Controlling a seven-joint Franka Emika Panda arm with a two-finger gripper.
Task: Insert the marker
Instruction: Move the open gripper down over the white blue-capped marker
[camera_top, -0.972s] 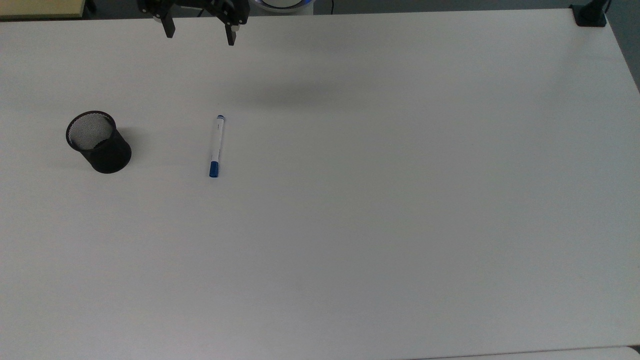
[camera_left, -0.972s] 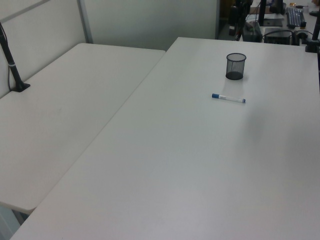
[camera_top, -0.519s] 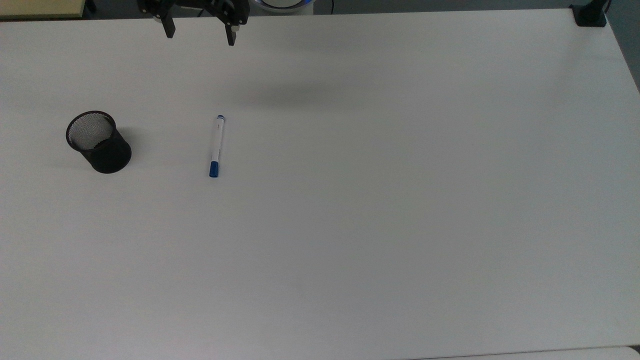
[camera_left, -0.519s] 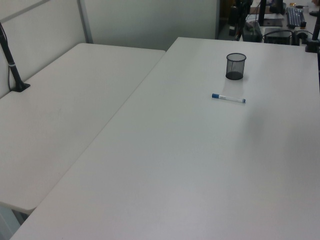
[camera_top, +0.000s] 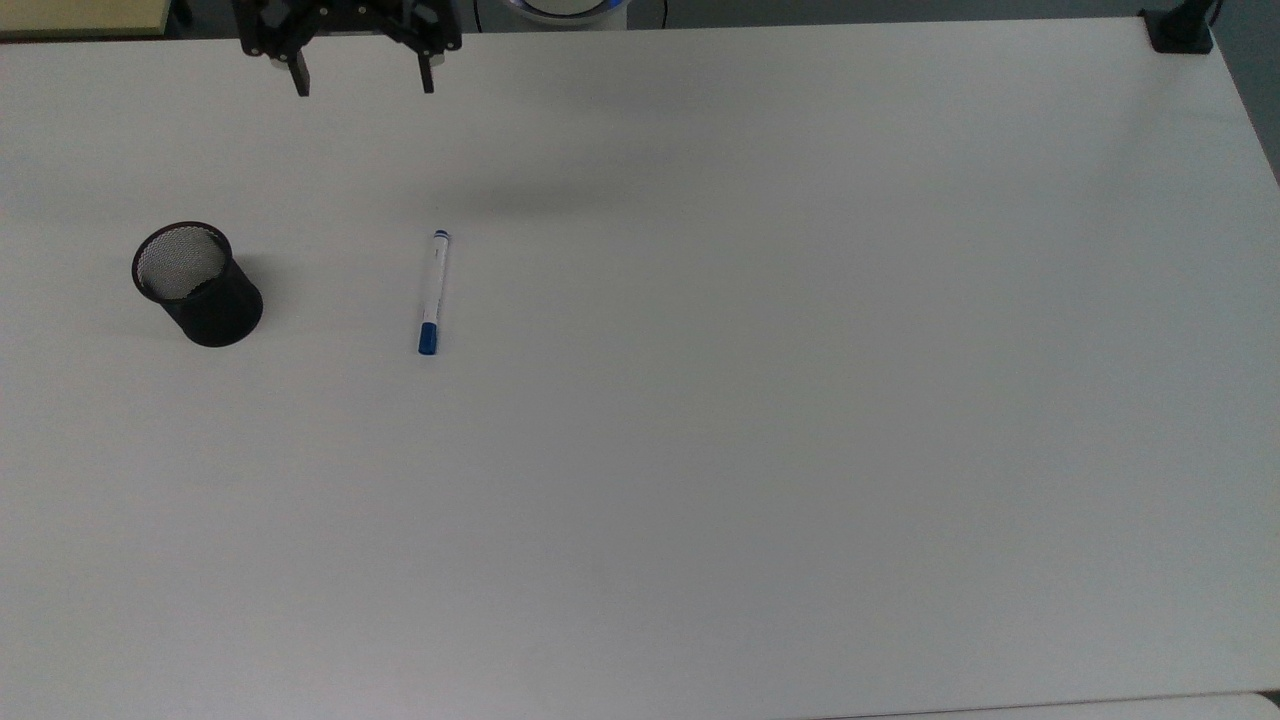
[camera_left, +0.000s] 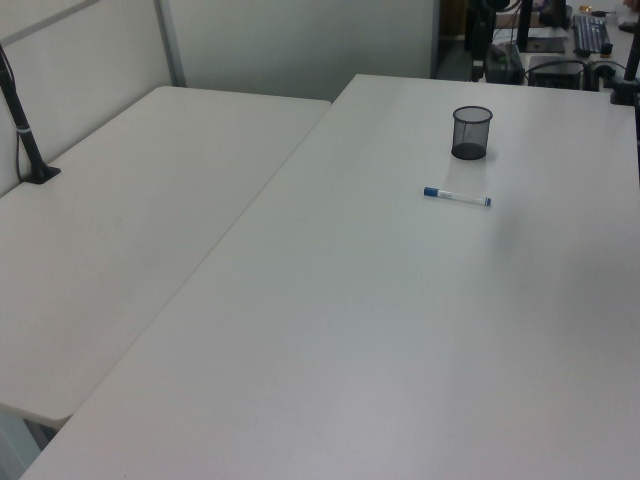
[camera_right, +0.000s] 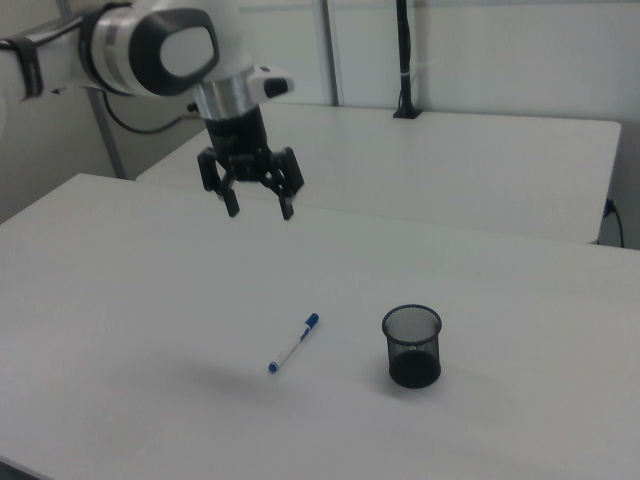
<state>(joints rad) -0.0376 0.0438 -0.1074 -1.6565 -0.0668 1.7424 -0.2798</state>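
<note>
A white table (camera_top: 800, 400) holds a marker (camera_top: 432, 292) lying flat, white-barrelled with a blue cap at one end. A robot arm's claw (camera_top: 361, 82) hangs in the air above the table, well apart from the marker, its two black fingers (camera_right: 231, 203) spread wide and holding nothing. A black mesh cup (camera_top: 196, 284) stands upright near the marker, on the top view's left of it, not touching it.
</note>
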